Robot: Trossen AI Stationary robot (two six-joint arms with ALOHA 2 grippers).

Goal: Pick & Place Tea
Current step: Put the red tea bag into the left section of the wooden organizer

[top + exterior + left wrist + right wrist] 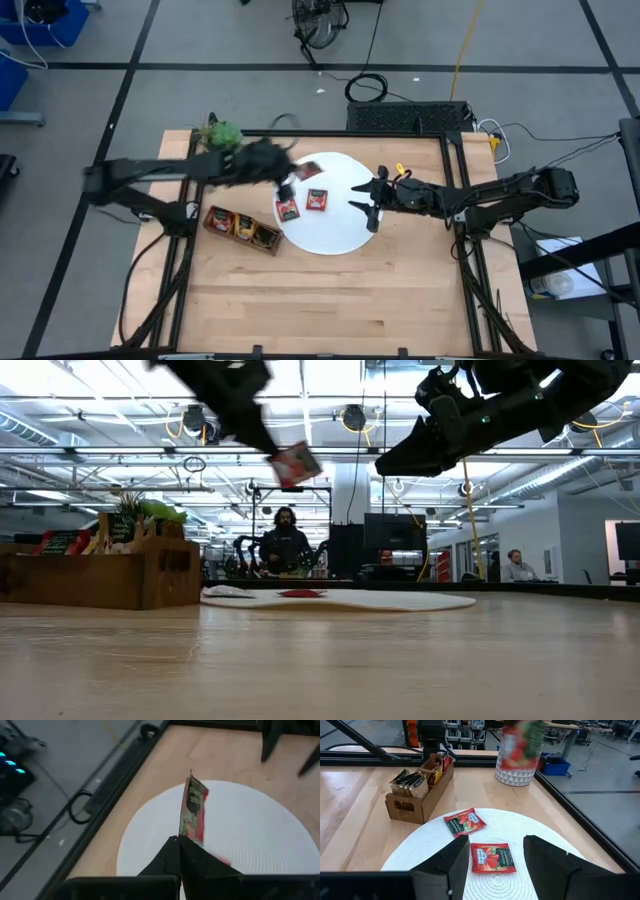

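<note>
My left gripper (pixel 177 841) hangs above the far left part of the white disc (pixel 340 235), shut on a red tea sachet (pixel 194 805); the low view shows that sachet (pixel 295 463) high in the air. Two more red sachets (pixel 464 821) (pixel 493 857) lie flat on the disc. My right gripper (pixel 367 203) hovers open over the disc's right part, with nothing between its fingers. The wooden tray (pixel 240 228) left of the disc holds further sachets standing on edge. My left gripper pinches the sachet between its two shut fingers at one end (pixel 189 835). The fingers slant down from the table's left. The rest of the sachet sticks out past the fingertips, seen edge-on and tilted, lifted clear above the disc.
A green potted plant (pixel 220 133) stands at the far left corner behind the tray. Bare wooden table (pixel 330 300) lies on the near side. In the room beyond, a person (pixel 285 542) stands and another (pixel 515 565) sits.
</note>
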